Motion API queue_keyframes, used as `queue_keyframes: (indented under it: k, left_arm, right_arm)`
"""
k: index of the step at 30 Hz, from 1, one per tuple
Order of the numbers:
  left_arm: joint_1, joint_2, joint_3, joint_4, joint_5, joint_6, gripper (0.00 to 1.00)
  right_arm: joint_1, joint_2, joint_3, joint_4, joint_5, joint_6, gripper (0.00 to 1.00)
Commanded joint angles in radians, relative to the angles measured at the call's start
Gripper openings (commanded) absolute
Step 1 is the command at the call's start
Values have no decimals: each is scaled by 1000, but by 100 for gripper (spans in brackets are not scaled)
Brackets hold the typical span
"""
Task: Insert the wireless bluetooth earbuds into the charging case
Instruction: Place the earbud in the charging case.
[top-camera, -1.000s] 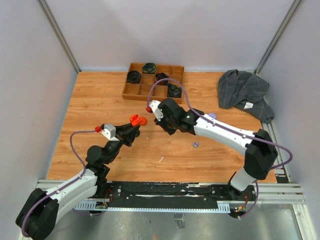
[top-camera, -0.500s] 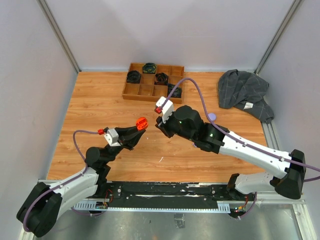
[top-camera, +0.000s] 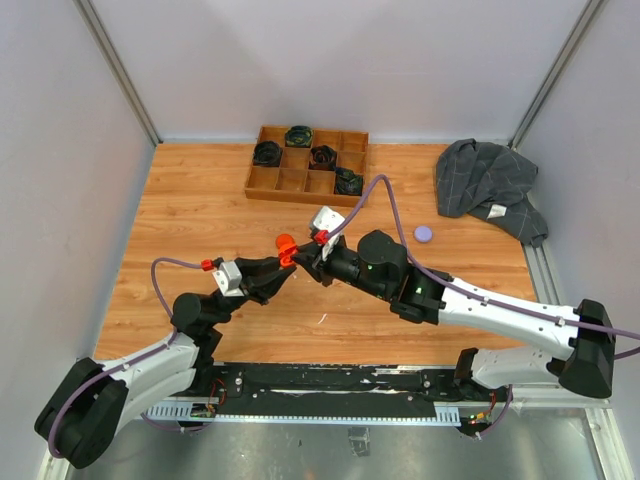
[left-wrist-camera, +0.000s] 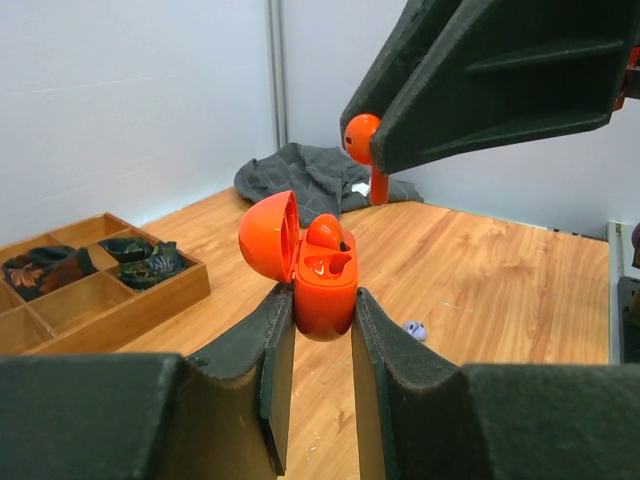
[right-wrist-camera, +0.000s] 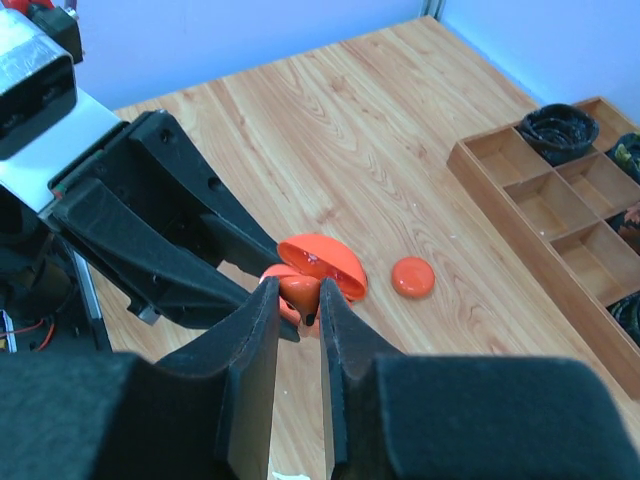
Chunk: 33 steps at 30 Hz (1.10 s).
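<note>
Clamping the open orange case (left-wrist-camera: 320, 285) by its lower half in the left claw (left-wrist-camera: 322, 312), mouth up, lid swung back to that claw's left. Pinching an orange earbud (left-wrist-camera: 361, 138) in the right claw (right-wrist-camera: 298, 292), bulb high, stem pointing down, long axis near upright. Hanging just above and slightly beyond the case without touching it, putting the free socket below the right claw's tips and a touch toward the left claw. Judging by the mouth: one seated earbud (left-wrist-camera: 325, 232) on the far side, a bare hollow nearer the left claw's wrist. Beyond both claws, a wooden tray (top-camera: 262, 178) with dark items in some compartments, others bare. Just past the right claw's tips, flat on the table, an orange disc (right-wrist-camera: 413, 277).
</note>
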Motion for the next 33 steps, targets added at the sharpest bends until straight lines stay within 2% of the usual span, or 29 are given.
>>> queue_keyframes:
  k: [1,9,26,33]
  left_arm:
    - [-3,1,-93,54,23,11,2]
    - [-3,-1,-93,53,23,6,2]
    - [-3,-18,-92,32,4,0,2]
    - [-3,-7,-87,28,4,-3,2]
  right_arm:
    - [20,17,-8,119,-23,7,18]
    - [21,62,-9,137,-30,5,18]
    - [21,74,1,49,3,-38,18]
    - [21,108,26,12,-36,-44,24]
